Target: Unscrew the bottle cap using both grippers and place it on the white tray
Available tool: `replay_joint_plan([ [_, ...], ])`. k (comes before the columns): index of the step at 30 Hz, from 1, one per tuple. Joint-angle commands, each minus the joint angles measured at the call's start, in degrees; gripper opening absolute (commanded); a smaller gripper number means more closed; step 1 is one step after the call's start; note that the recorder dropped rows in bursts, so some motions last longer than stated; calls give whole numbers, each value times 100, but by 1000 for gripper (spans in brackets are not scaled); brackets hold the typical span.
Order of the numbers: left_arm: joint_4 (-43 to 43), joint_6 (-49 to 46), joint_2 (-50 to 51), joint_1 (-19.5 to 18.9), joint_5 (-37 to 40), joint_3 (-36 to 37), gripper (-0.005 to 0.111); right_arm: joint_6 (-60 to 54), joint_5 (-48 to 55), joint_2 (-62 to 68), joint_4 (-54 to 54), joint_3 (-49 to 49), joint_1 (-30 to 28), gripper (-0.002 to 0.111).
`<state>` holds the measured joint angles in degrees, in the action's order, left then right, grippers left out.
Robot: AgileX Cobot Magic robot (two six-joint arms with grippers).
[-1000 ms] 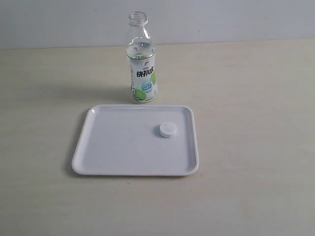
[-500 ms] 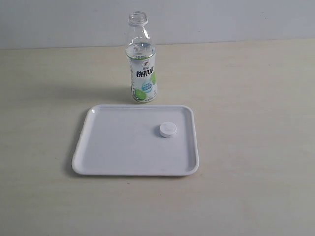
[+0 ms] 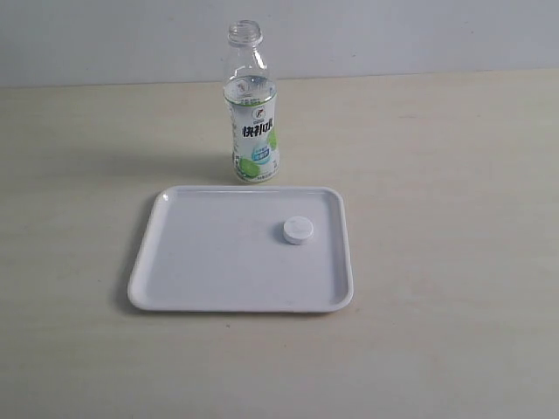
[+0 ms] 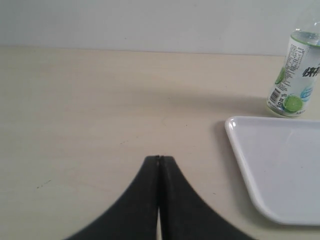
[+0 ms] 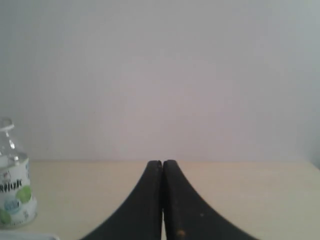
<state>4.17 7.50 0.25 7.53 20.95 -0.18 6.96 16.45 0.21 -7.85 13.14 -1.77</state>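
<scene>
The small white bottle cap [image 3: 298, 230] lies on the white tray [image 3: 201, 262], toward its right side. Behind the tray stands the clear bottle [image 3: 251, 113] with a white-and-green label, upright and with its neck bare. Neither arm shows in the exterior view. In the left wrist view my left gripper [image 4: 159, 158] is shut with nothing in it, over bare table, with the tray's corner [image 4: 280, 165] and the bottle [image 4: 297, 75] off to one side. My right gripper [image 5: 162, 162] is shut and empty too, with the bottle [image 5: 12, 185] at the picture's edge.
The light wooden table [image 3: 454, 175] runs back to a pale wall [image 3: 393, 35]. Nothing else stands on it besides the tray and bottle.
</scene>
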Motion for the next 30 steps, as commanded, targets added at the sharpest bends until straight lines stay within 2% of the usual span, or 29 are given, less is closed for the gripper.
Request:
replay_joint_plan([
  [1,-24,19,-25,-22,-48,18,0,15,-68,-21,-134,-611,-28,0],
  [11,-24,19,-25,-22,-48,18,0,4,-68,-21,-124,-1314,-132,0],
  [17,-24,19,-25,-22,-48,18,0,-23,-68,-21,-111,-1314,-471,0],
  [30,-24,19,-25,-22,-48,18,0,18,-34,-21,-111,-1314,-470,0],
])
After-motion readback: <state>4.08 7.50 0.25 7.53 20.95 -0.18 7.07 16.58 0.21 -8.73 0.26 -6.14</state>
